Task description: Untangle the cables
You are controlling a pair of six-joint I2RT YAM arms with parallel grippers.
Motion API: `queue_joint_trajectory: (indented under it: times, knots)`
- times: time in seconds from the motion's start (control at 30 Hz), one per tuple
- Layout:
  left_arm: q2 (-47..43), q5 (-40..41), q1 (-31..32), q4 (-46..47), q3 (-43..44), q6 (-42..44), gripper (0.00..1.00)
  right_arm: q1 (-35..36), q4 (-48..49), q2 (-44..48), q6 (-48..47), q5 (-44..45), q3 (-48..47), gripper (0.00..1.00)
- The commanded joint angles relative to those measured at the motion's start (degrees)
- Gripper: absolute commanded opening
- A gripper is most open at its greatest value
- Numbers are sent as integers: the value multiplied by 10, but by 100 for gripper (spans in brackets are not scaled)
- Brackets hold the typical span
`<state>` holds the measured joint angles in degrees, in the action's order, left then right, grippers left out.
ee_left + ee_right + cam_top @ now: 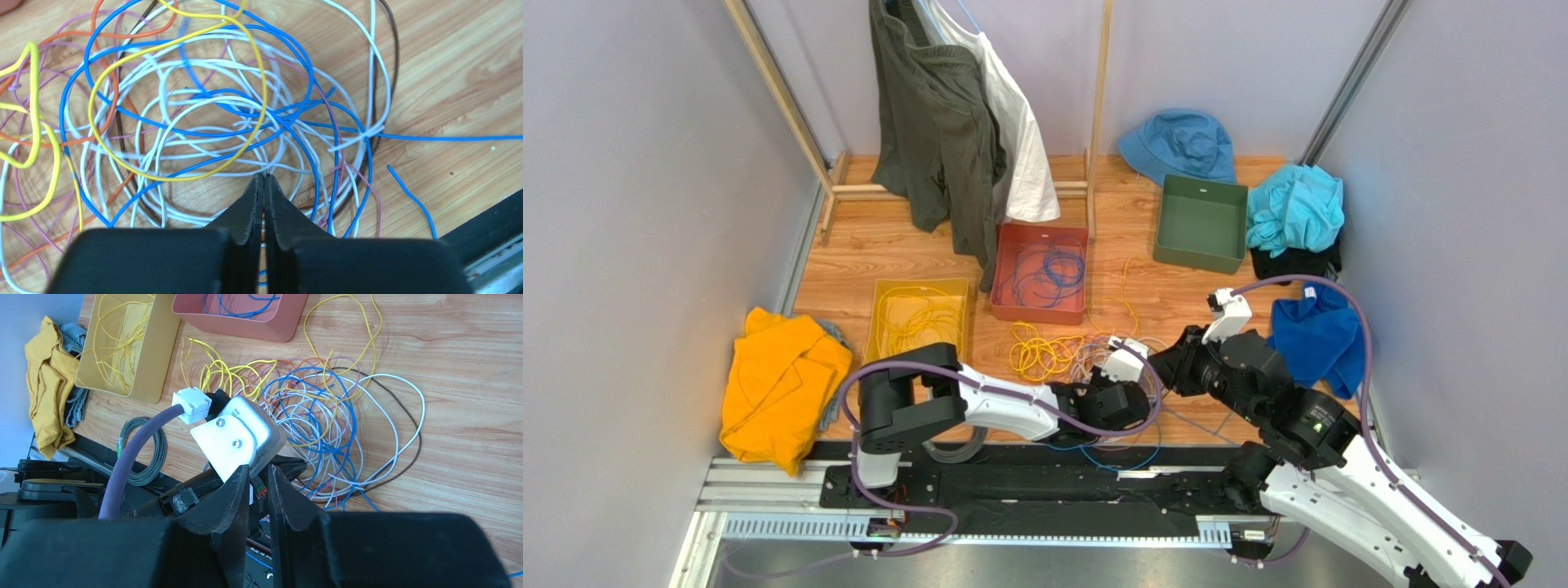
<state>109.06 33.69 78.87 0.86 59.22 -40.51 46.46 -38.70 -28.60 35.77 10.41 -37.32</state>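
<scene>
Robotics lab test cell, dressed with household props. Shown by:
- plain grey panels (634, 184) closing in wooden counter (891, 245)
- left arm (995, 402) and right arm (1320, 472) mounted on aluminium rail (768, 494) at near edge
- wooden garment rack (1096, 98) with olive trousers (934, 123) and white shirt (1020, 135)
- blue bucket hat (1179, 145), orange garment heap (775, 380)
- sorting bins in row: yellow bin (885, 300), red bin (1008, 233), green bin (1198, 221)
- loose cables (1063, 355) tangled on bare wood

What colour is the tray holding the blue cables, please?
The tray is red; the top external view shows it best.
</scene>
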Motion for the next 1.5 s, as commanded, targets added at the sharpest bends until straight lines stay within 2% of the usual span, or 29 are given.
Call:
queue_joint_trajectory:
  times: [0.0,0.2,0.5,0.6,0.87,0.97,1.07,1.1,1.27,1.3,1.47]
  knots:
    - [34,-43,0,-101,-46,-11,0,3,22,2,4,-5,2,20]
    - [-70,6,14,-140,-67,9,0,3,24,7,6,-7,3,20]
    - [-353,23,18,-197,-82,53,0,2,25,29,10,-10,11,20]
    - [-412,15,18,-201,-79,66,0,3,27,32,11,-12,16,19]
    - [-483,-6,17,-234,-26,111,0,3,73,36,0,-50,34,23]
    - [-504,-3,16,-242,9,139,0,3,108,42,6,-71,44,26]
    - [-510,13,16,-273,87,184,0,3,144,58,17,-71,64,29]
    - [-507,15,16,-290,137,198,0,3,159,64,16,-71,73,29]
    - [-487,23,17,-310,299,278,0,3,156,67,-28,-95,64,30]
    - [-482,24,16,-314,318,290,0,2,153,64,-32,-124,59,30]
    - [-441,28,17,-340,436,349,0,3,163,63,-40,-142,58,31]
